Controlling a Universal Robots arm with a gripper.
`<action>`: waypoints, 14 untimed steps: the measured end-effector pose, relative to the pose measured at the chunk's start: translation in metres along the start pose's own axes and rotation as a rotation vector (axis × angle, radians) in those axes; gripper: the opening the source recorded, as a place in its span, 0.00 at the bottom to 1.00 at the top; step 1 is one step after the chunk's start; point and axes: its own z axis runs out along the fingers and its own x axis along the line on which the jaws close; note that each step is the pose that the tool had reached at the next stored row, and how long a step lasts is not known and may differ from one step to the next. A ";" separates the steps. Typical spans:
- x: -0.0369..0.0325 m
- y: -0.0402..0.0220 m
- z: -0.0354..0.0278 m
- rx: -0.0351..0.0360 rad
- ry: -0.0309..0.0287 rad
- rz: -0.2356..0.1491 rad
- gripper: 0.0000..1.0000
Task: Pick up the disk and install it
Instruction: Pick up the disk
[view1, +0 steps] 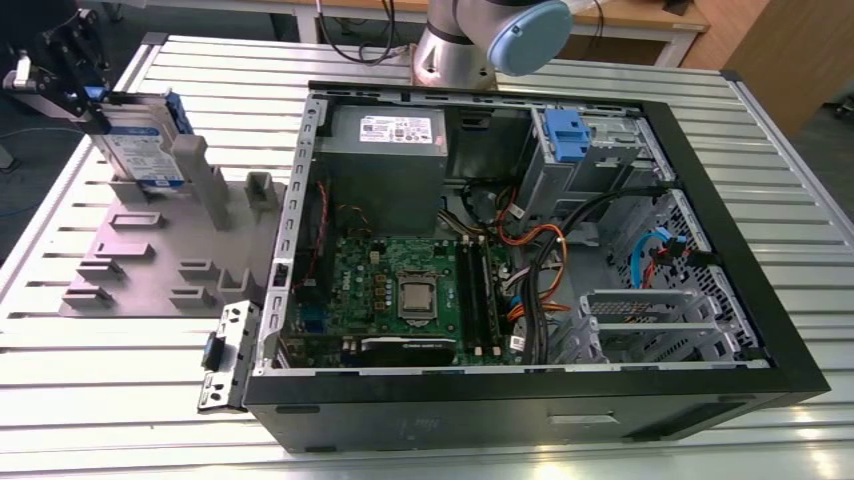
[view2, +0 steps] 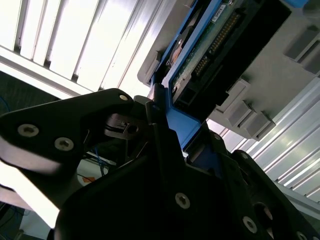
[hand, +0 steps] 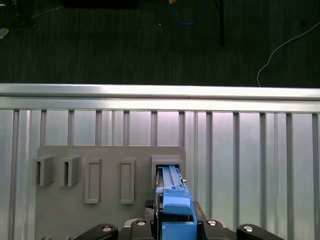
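Blue frame: the plastic bracket (hand: 175, 212) around the disk (view1: 140, 150) sits between the black fingers of the gripper (view1: 94, 105). The jaws look closed on it, though the contact itself is partly hidden.
Disk: stands upright on edge, well off to the exterior view's left of the open computer case (view1: 534, 410), with its lower end in a slot of the grey holder (view1: 160, 260).
Grey holder: a flat moulded block with several upright slots, lying just beside the case on the slatted metal table (view1: 80, 400).
Step in hand: lifting the disk out of its slot, as I judge it. A straight pull in line with the slot, with the disk kept upright and the grip centred on the frame, should keep it from binding.
Case: the lid is off, showing a circuit board and cables. A small blue clip (view1: 567, 135) sits in a bay inside it.
Writing: there is a white-and-blue label on the disk and a white sticker (view1: 396, 128) on the grey metal box (view1: 387, 175) inside the case. Neither print can be made out.
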 end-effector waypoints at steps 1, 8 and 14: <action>0.0000 0.0000 -0.0002 0.0000 0.0000 0.000 0.36; 0.0000 0.0000 -0.0012 0.0001 0.0000 0.000 0.36; -0.0001 0.0000 -0.0023 0.0000 0.0000 0.000 0.36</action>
